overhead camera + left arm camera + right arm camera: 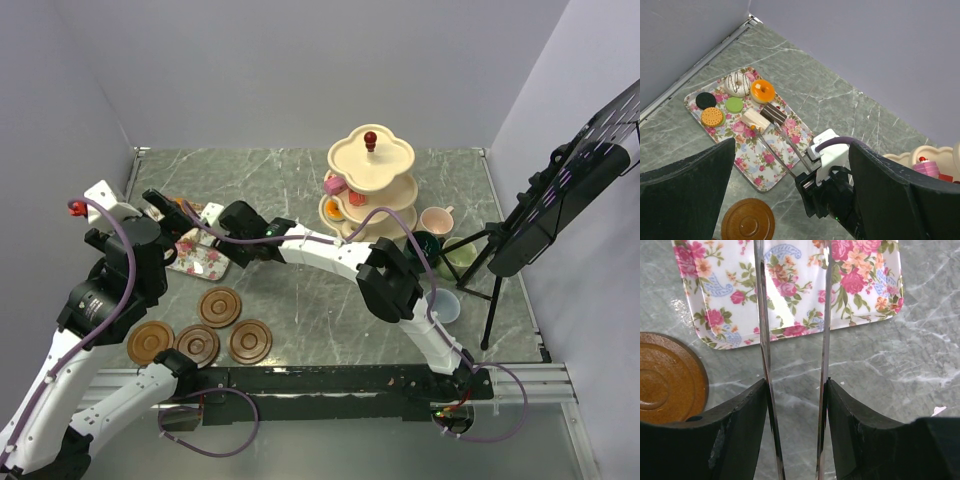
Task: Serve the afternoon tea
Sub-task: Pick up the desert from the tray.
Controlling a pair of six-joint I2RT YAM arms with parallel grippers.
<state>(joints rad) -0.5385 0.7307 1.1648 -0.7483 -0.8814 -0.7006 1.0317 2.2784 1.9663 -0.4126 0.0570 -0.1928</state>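
— Well, what is the right pincer (795, 385) doing?
— Pinching the tongs (765, 340). They are two thin, shiny metal strips, and one dark finger presses the outside of each. The strips run out over the rim of the floral tray (715, 330).
— And the left pincer (792, 145)?
— Spread wide, with nothing between its matte black fingers, hanging above that tray.
— Where are the cakes (762, 91)?
— Seven lie on the tray, at the left of the counter (300, 180), which is grey-green stone with pale veins. There is a white ring with dark stripes, a glossy orange ring, a black disc, a green disc, a waffled orange biscuit, a cream block and a layered chocolate slice. The tong tips reach the last two; I cannot tell whether they touch. A few more cakes sit on the stand (350, 160).
— What is the stand like?
— Cream, with three scalloped tiers and a red knob, at the far centre. Right of it are the pink mug (437, 220), dark green mug (425, 245) and light green mug (462, 250), with the grey-blue mug (443, 305) nearer.
— The saucers (220, 307)?
— Four brown rounds with ridged rings, all bare, at the near left.
— Anything in the way?
— The right arm (330, 255) stretches across between the saucers and the stand, and a black tripod (495, 270) stands beside the mugs
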